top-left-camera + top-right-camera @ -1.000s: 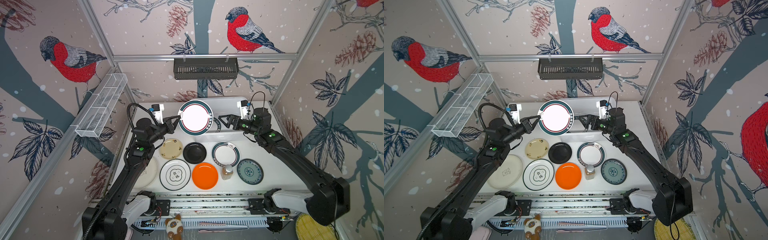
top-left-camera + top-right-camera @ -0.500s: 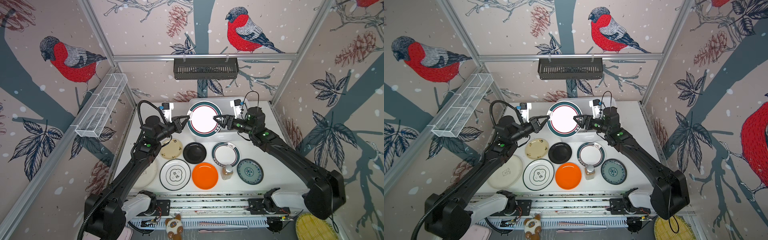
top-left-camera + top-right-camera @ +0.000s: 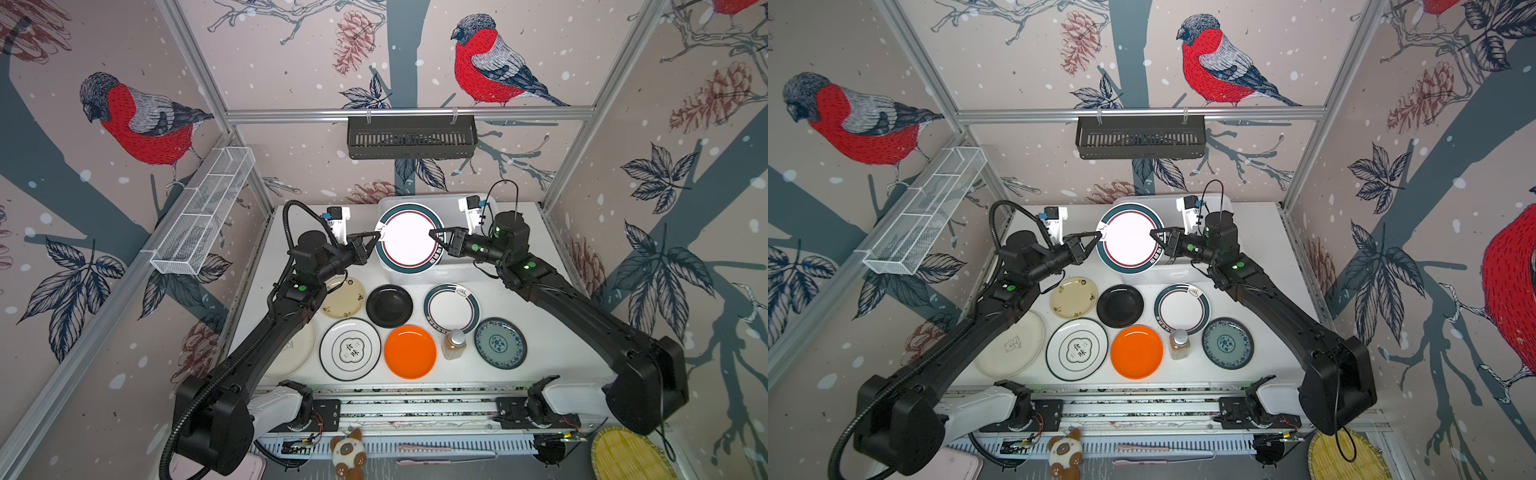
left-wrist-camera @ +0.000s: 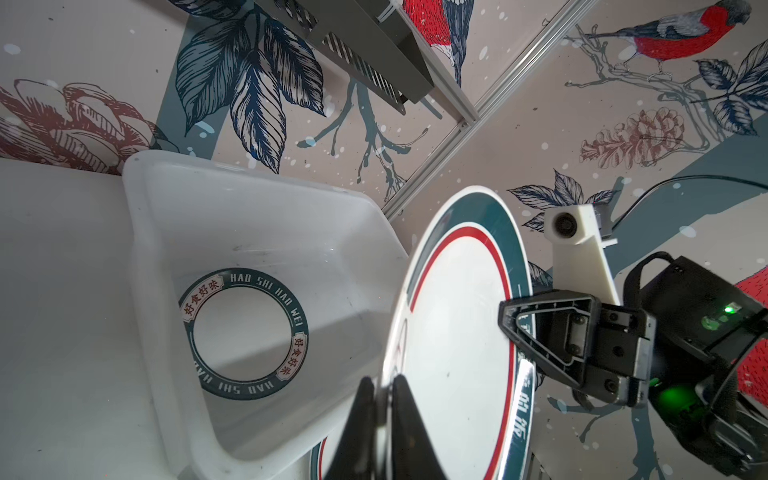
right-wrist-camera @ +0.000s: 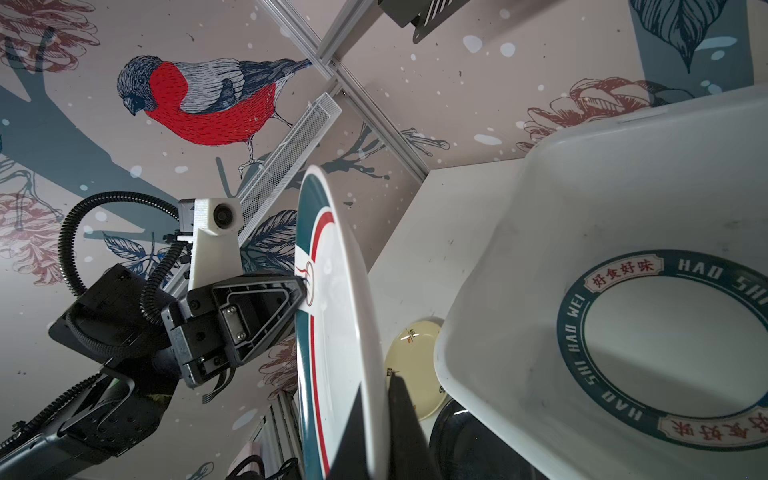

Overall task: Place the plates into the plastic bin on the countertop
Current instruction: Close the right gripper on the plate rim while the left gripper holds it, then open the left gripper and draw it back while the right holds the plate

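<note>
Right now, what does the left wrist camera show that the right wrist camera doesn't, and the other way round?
Only the left wrist view: the right tool seen from outside, shut on the rim of the teal-rimmed plate, plus its white camera mount.
Only the right wrist view: the left tool seen from outside at that plate's opposite rim, the wire mesh basket, and a cream plate on the countertop.
Both: the plate between the two tools, and the plastic bin with a ringed plate lying in it.

Teal-rimmed plate (image 3: 409,239) — aloft (over white bin (image 4: 249,224))
</note>
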Action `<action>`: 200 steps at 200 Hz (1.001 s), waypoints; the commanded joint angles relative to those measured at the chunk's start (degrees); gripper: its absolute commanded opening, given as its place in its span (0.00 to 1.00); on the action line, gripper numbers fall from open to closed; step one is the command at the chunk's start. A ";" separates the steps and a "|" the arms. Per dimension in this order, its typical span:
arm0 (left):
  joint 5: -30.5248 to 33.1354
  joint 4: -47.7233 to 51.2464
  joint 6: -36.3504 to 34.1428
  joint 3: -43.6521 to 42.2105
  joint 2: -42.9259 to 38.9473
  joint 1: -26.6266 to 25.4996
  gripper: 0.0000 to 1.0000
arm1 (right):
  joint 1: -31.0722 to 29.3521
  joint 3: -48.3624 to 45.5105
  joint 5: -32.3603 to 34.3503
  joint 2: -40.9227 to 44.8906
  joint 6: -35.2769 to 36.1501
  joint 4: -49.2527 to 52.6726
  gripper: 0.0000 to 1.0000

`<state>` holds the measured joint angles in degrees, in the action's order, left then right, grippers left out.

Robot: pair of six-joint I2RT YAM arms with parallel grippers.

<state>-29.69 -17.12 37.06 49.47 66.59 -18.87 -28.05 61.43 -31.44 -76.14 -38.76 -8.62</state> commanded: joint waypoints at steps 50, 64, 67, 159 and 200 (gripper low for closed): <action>1.81 -3.04 -3.37 -0.76 -1.65 -0.15 0.95 | 0.37 1.46 5.95 0.48 0.31 1.55 0.00; 3.22 -2.60 -3.92 -1.13 -2.44 -0.19 0.98 | 0.58 2.14 7.17 0.59 0.73 2.91 0.00; 3.54 -2.48 -4.07 -1.21 -2.55 -0.20 0.98 | 0.68 2.24 7.46 0.71 0.90 3.17 0.00; 8.16 2.16 -6.31 -3.50 -7.49 -0.16 0.98 | 11.16 3.78 10.28 -4.12 1.37 2.91 0.00; 10.28 6.69 -8.14 -2.54 -8.48 -0.18 0.98 | 11.45 9.12 12.11 -12.09 4.78 9.76 0.00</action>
<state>-20.82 -12.38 30.79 46.22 58.61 -18.98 -16.71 67.99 -20.40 -85.08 -35.92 -0.80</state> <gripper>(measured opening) 0.978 0.085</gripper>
